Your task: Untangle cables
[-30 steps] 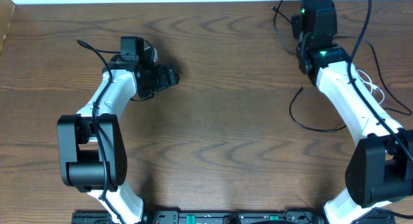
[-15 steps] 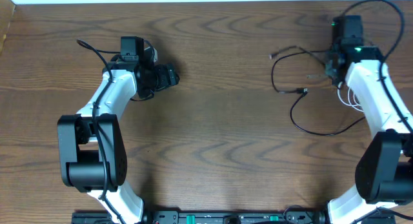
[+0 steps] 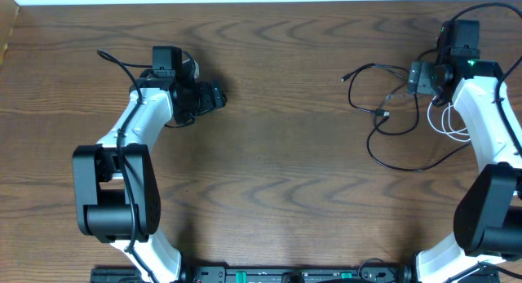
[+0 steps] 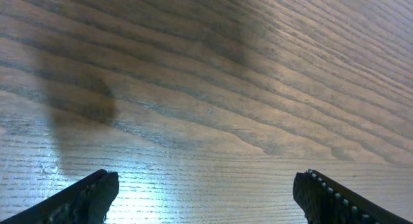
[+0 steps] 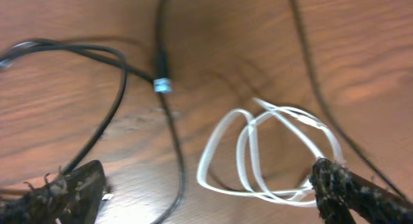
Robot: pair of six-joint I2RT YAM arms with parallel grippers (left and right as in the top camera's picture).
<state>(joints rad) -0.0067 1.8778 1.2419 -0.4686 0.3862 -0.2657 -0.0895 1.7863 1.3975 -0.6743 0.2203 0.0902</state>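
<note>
Since a second ago the right gripper [image 3: 414,77] has come down and back from the table's far edge. The black cable [image 5: 171,130] has spread into wider loops just left of that gripper. The white cable [image 5: 240,153] lies coiled just nearside of it, beside the black one. The right gripper's fingers stand wide apart, holding nothing. The left gripper [image 4: 206,179], well to its left, is likewise released and unmoved over the brown wood-grain table [image 3: 277,152].

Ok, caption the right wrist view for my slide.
Open right claw above a coiled white cable, black cable looping beside it on the wooden table.
</note>
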